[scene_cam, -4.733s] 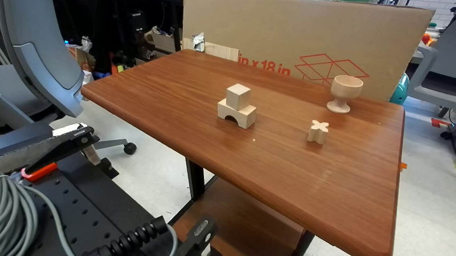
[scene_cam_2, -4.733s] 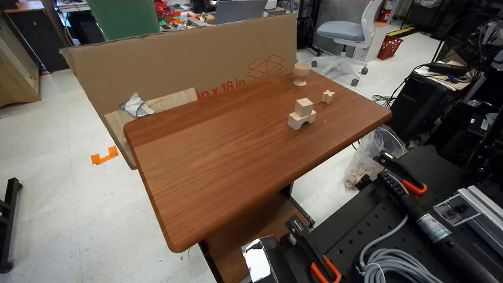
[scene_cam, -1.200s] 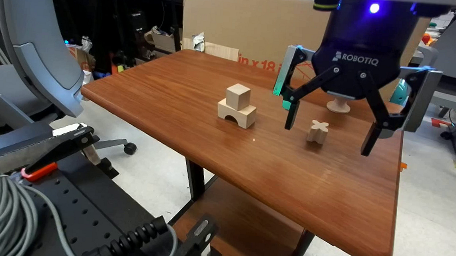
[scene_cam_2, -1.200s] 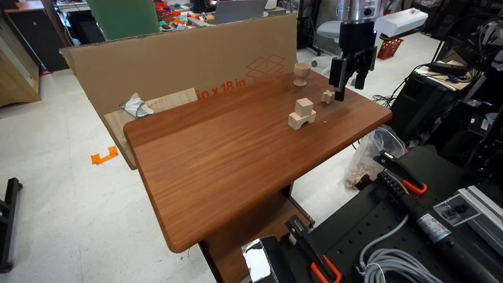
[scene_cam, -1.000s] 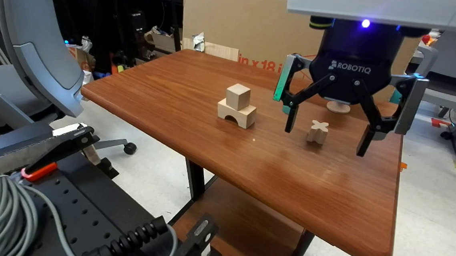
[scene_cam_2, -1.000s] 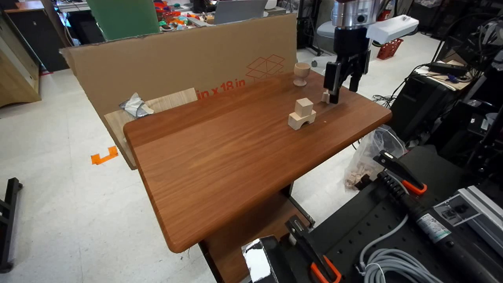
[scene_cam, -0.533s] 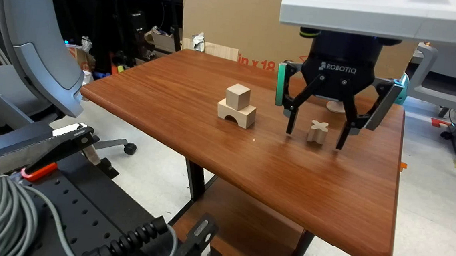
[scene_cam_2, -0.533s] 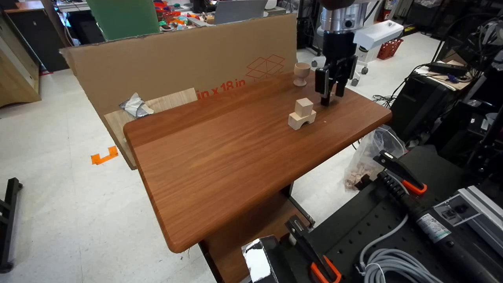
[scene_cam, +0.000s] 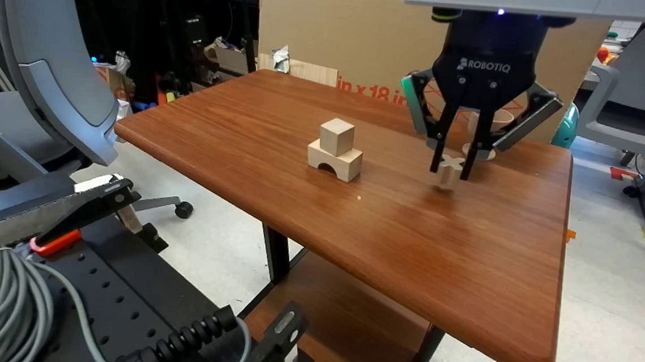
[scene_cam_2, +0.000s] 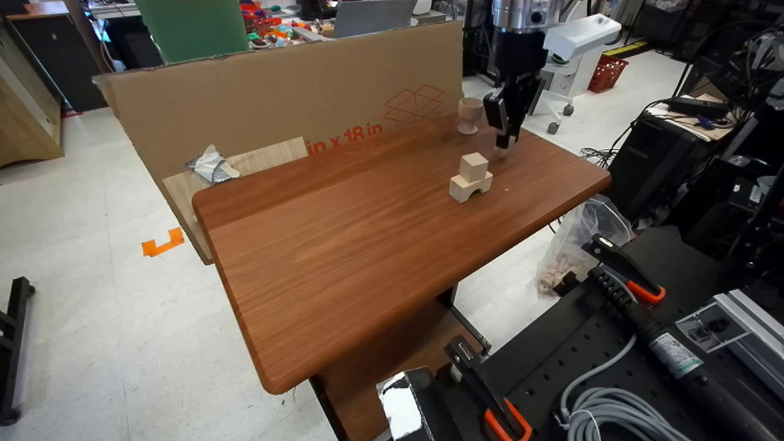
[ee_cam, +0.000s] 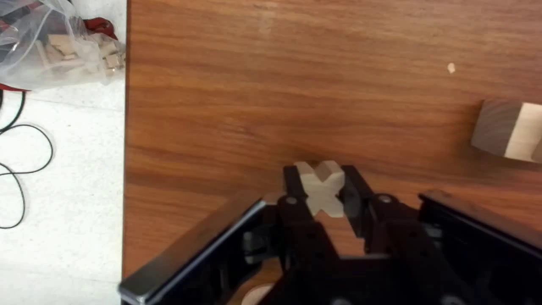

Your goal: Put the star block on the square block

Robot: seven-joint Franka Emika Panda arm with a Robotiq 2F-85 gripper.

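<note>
"That's a broad wooden table (scene_cam_2: 343,245), with a cardboard sheet (scene_cam_2: 275,86) standing along one side of it."

"And a clear plastic bag (scene_cam_2: 594,222) down beside the table, wooden pieces (ee_cam: 61,43) inside it."

"And the Robotiq gripper (scene_cam: 448,173)?"

"Over the table, jaws narrow, pinching something. There's a wooden goblet (scene_cam_2: 470,110) near the table's corner, too."

"I can't tell what its bowl holds."

"Next, an arch block (scene_cam: 339,165) on the table, with the square block (scene_cam: 337,138) resting on top."

"And the star block (ee_cam: 324,192)?"

"It's what the jaws have, at the goblet's end of the table."
</note>
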